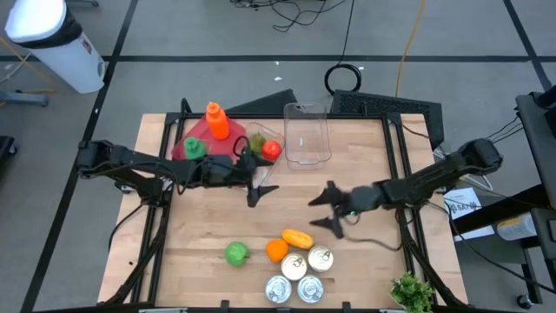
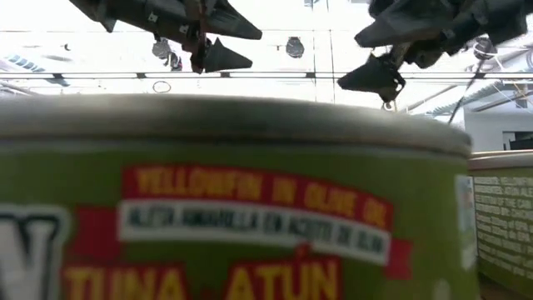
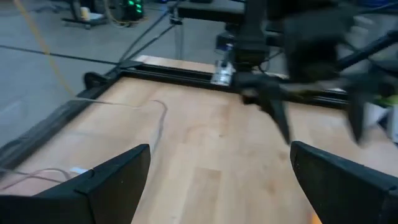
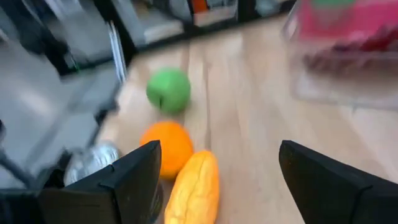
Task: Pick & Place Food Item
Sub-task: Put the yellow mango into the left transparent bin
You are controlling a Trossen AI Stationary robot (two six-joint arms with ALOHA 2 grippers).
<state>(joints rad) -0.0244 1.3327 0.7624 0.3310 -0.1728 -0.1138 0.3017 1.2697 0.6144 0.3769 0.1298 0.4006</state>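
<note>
On the pale wooden tabletop [image 1: 217,222], the food items lie in a cluster near the front edge: a yellow-orange elongated fruit [image 1: 298,237], a round orange fruit [image 1: 276,249] touching its end, and a green apple [image 1: 236,253] a little apart from them on the left arm's side. Just in front of these stand four round silver tins [image 1: 301,276]; one of them, with a green label reading yellowfin tuna in olive oil [image 2: 250,208], fills the low view.

The right end effector [image 1: 329,211] hangs above bare wood near the tabletop's middle, its two dark fingers spread wide and holding nothing. The yellow-orange fruit lies near it, just toward the front edge; in the right wrist view that fruit [image 4: 194,186] and the orange fruit [image 4: 168,146] show close beside one finger [image 4: 118,180], with the green apple [image 4: 168,90] farther off.

The left end effector [image 1: 259,184] hovers over the middle of the tabletop, also spread wide and empty, well apart from the front cluster.

At the back stand a clear plastic container [image 1: 307,133] and a red tray [image 1: 195,139] holding an orange bottle [image 1: 215,120] and a green piece, with a red piece in a second clear container beside it.
</note>
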